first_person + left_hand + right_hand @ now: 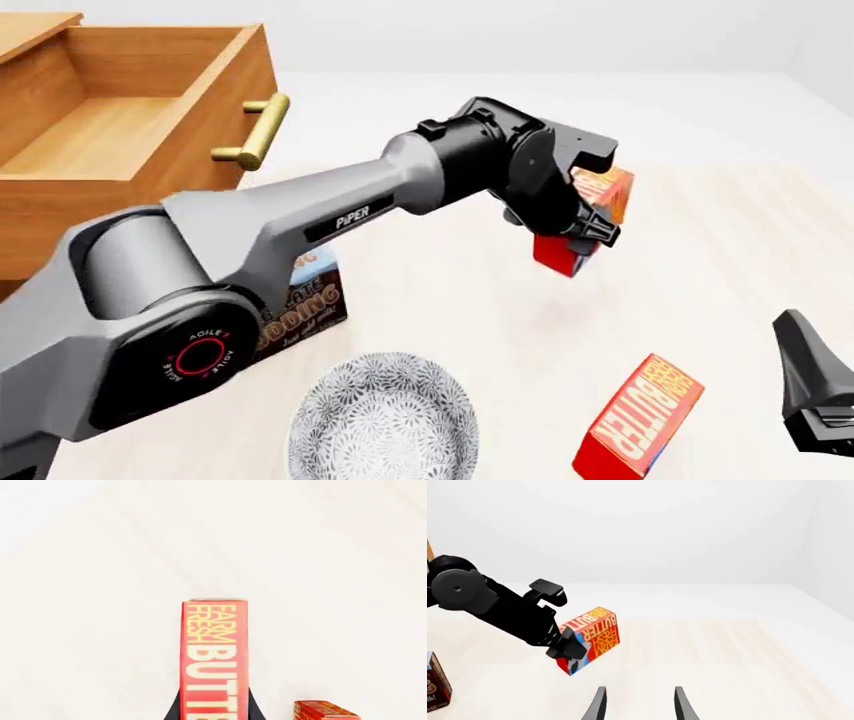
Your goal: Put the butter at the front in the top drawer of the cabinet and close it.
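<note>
Left wrist view: the left claw [213,715] pinches the butter [215,655] between its dark fingers, the box held out over pale table, lettering running along its length. A second butter box [325,711] lies near, below it.

Front view: the left arm [267,240] reaches across the table [721,260] and holds the butter [587,225] in the air, clear of the surface and well apart from the cabinet [80,225]. The top drawer [147,105] stands pulled open, its brass handle [256,130] facing the arm. A pudding box [304,300], a patterned plate [384,415] and the second butter box [641,420] sit on the table. The right claw [817,390] waits at the edge.

Right wrist view: the right claw [638,705] is spread and empty, the carried butter [590,639] ahead of it.

The carry appears under way. Next, the arm likely must swing the box over the open drawer, lower it inside, release, then push the drawer front home.
</note>
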Robot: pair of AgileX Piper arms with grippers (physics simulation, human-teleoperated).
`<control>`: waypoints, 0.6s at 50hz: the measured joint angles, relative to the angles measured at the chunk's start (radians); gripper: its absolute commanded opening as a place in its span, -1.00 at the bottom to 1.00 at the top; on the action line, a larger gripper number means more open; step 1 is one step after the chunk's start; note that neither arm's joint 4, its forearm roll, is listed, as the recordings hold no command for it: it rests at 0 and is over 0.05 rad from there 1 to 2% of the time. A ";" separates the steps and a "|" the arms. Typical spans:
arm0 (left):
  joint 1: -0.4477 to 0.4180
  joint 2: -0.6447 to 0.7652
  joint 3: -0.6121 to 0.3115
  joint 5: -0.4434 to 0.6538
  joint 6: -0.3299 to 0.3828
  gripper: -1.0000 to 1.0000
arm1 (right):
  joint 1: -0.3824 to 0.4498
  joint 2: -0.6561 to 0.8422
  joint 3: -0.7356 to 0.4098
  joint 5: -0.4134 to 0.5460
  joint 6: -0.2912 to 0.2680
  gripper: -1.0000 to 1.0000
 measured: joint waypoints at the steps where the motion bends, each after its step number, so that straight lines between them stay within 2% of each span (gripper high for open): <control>1: 0.000 -0.015 0.011 0.000 0.001 -1.00 | 0.000 0.000 0.000 0.000 0.000 1.00; 16: 0.011 -0.235 0.142 0.040 0.010 -1.00 | 0.000 0.000 0.000 0.000 0.000 1.00; 30: 0.063 -0.364 0.182 0.114 0.051 -1.00 | 0.000 0.000 0.000 0.000 0.000 1.00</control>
